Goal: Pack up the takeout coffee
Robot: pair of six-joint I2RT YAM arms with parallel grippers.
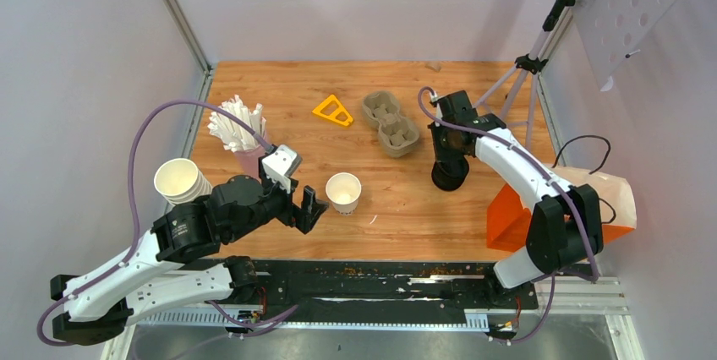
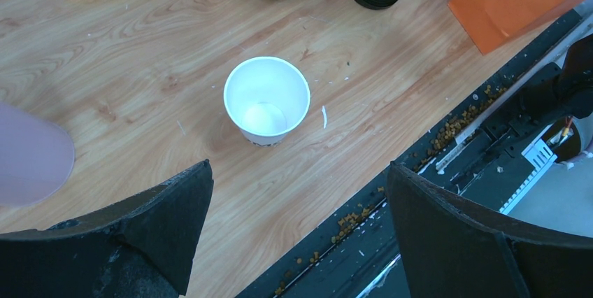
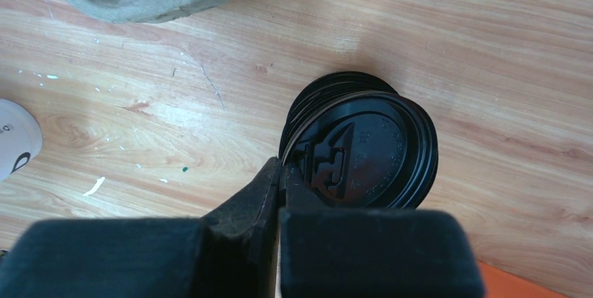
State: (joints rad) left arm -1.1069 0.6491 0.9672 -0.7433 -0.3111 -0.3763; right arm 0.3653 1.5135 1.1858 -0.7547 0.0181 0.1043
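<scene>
From above, a lone white cup [image 1: 343, 192] stands open and lidless on the wooden table [image 1: 406, 208], just ahead of the left gripper [image 1: 306, 210], whose jaws gape wide on nothing; the right gripper [image 1: 449, 166] is down on the stack of black lids [image 1: 449, 179], the pulp carrier [image 1: 391, 122] lies empty behind, and the orange bag [image 1: 511, 218] sits at the right edge. By my reckoning the packing has hardly begun: no cup is lidded, nothing is in the carrier, and whether the bag holds anything I cannot tell. The left wrist view looks down into the cup, bare inside, between spread fingers [image 2: 161, 235] well apart from it. The right wrist view shows the jaws pinched shut on the rim of the top lid [image 3: 370, 158], which sits tilted off the pile. The board is pale scuffed wood with white flecks, crumbs litter the black rail [image 2: 343, 249] at the near edge, plain lilac-grey walls close it in, and a tripod [image 1: 528, 73] stands at the right rear
</scene>
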